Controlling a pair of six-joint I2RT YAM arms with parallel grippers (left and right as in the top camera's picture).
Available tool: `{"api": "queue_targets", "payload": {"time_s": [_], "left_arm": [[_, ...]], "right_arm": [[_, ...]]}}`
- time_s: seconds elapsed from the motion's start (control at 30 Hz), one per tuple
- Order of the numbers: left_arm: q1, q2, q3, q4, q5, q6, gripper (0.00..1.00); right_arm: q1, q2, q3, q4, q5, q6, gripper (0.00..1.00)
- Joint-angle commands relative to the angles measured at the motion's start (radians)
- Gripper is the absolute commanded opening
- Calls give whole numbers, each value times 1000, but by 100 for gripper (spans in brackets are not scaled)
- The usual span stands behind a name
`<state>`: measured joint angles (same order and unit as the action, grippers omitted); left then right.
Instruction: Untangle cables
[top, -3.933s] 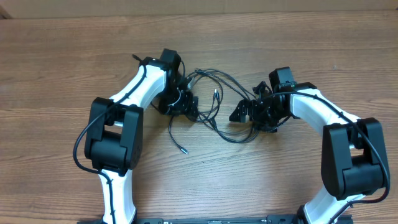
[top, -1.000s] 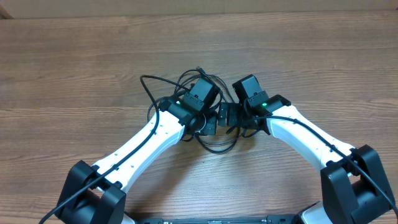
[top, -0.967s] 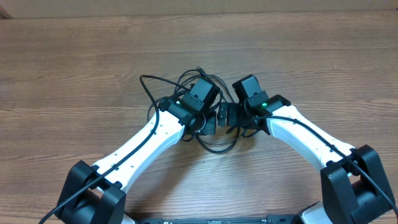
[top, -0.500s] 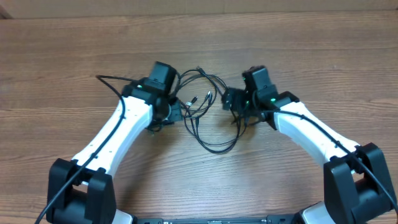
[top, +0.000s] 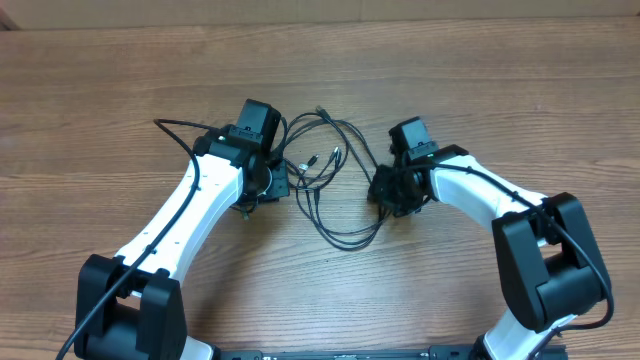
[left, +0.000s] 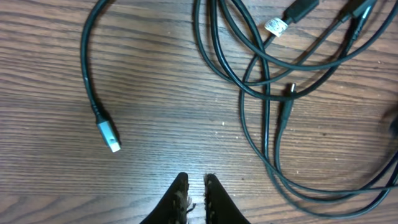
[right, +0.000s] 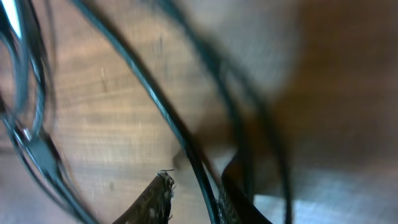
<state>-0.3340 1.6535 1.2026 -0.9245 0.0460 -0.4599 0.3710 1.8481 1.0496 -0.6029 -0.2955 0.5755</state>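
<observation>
On the left side of the table (top: 110, 80), the left pincer (left: 196, 182) points at bare wood. Its two fingers are almost pressed together and there is nothing between them. One loose plug end (left: 107, 132) lies near it, apart from the bunch.

The cables (left: 268, 93) lie in the middle of the table, between the two arms, in loops that cross over each other. If the left pincer goes down closed like this, I think it may only poke the wood. It could also push a cord away and not catch it.

On the right, the right pincer (right: 194, 185) is low over the cords. One cord runs between its fingers, but the picture is too blurry, so I cannot tell if it is pinching the cord or not. If it pulls while the loops cross, the knot could get tighter, or the whole bunch could slide along together. A weak hold could also let the cord slip out.
</observation>
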Motion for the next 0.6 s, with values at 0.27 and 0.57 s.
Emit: {"api": "queue_targets", "payload": {"time_s": [0.27,0.57], "left_arm": [[6,9,-5,-35,-82,6,13],[73,9,-5,-87,-128,-1,24]], "right_arm": [[275,11,-3,-87,-130,5,26],[430,11,-3,-34,-243,4,33]]}}
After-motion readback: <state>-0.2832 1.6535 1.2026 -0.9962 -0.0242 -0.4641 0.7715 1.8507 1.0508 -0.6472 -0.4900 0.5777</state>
